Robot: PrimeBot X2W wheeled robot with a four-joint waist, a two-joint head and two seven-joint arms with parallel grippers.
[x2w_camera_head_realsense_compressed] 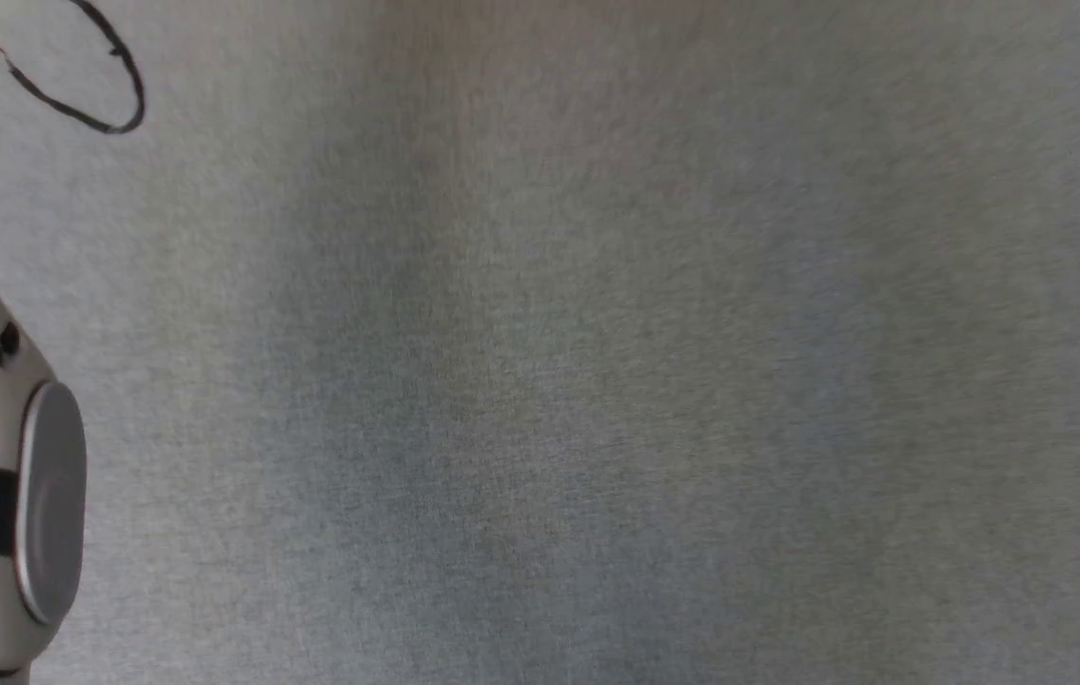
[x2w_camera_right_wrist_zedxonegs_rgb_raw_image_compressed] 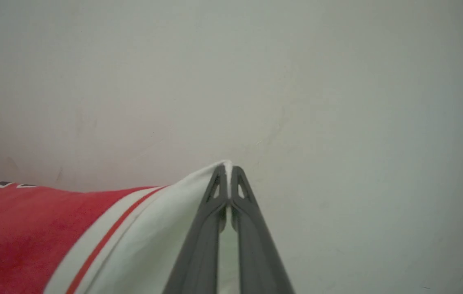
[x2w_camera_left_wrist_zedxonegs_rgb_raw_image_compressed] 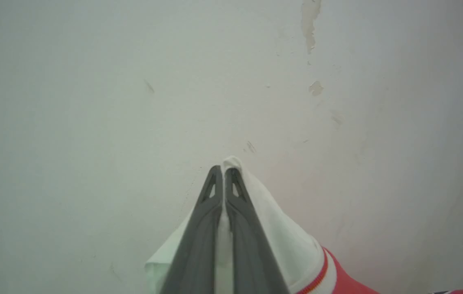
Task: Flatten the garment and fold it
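Garment (x2w_camera_right_wrist_zedxonegs_rgb_raw_image_compressed: 11, 228) position: where is it, and what has hold of it?

It spans the two arms. The left gripper (x2w_camera_left_wrist_zedxonegs_rgb_raw_image_compressed: 223, 169) is clamped on the tip of one white sleeve, and the red body runs off from there toward the right. The right gripper (x2w_camera_right_wrist_zedxonegs_rgb_raw_image_compressed: 230, 167) is clamped on the tip of the other white sleeve, and the red body runs off toward the left. Each pair of fingers is pressed together with cloth pinched between.

Why the sleeve tips rather than the hem or collar?

Judgement only: the sleeve ends are the widest points of such a shirt. Gripped there and drawn apart, the cloth would pull taut across the chest, which suits the flattening step. The white cloth beside the right gripper looks smooth, not bunched, which fits that reading.

Is it lying flat or hanging?

Hanging. Beyond each gripper is a pale scuffed wall (x2w_camera_left_wrist_zedxonegs_rgb_raw_image_compressed: 313, 24), and the cloth is held up in front of it. From the head, I see a grey cloth-like surface (x2w_camera_head_realsense_compressed: 597, 381), a pale forearm (x2w_camera_head_realsense_compressed: 49, 504) at the near left and a loop of black cable (x2w_camera_head_realsense_compressed: 138, 95) at the far left.

How far along, then?

Early, by my estimate: flattening is in hand and no fold is visible. Note one risk: a thin pinch at a sleeve tip may slip if pulled hard.
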